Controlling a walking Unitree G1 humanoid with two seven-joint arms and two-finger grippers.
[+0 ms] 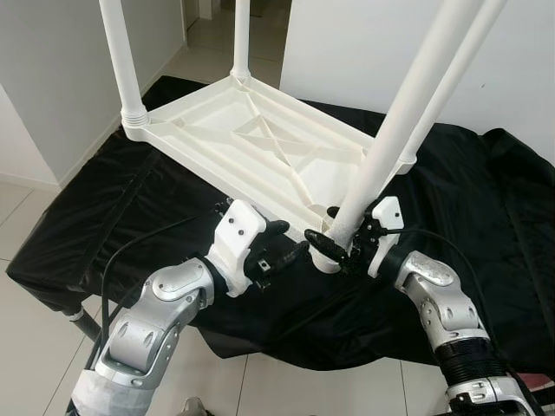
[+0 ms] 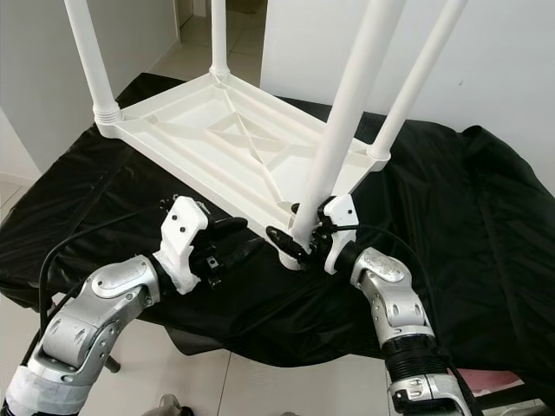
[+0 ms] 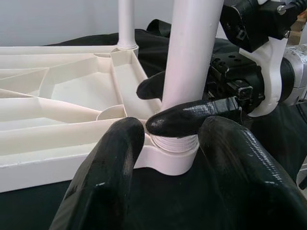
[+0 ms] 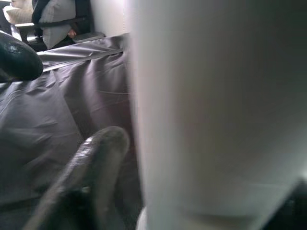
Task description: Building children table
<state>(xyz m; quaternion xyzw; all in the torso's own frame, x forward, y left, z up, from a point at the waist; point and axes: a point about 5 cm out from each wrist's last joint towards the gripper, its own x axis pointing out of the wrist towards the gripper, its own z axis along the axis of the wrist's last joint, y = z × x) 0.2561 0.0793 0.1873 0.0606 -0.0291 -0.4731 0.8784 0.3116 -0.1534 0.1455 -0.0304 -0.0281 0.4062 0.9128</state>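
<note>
A white plastic children's table [image 1: 251, 143] lies upside down on a black cloth, its legs pointing up. The near leg [image 1: 399, 121] stands in the near corner socket [image 3: 170, 158]. My right gripper [image 1: 332, 232] is shut on the base of this leg, with one finger [image 3: 192, 117] across its front and the other behind it. In the right wrist view the leg [image 4: 216, 105] is very close, beside one finger [image 4: 91, 167]. My left gripper [image 1: 286, 243] is open just left of that corner, low over the cloth, its fingers [image 3: 110, 177] apart and holding nothing.
The black cloth [image 1: 486, 199] covers a low platform whose front edge is close to my arms. Below it is tiled floor [image 1: 35, 347]. A white wall [image 1: 347, 43] stands behind, and a doorway [image 1: 212, 26] opens at the back left. Three other legs rise from the far corners.
</note>
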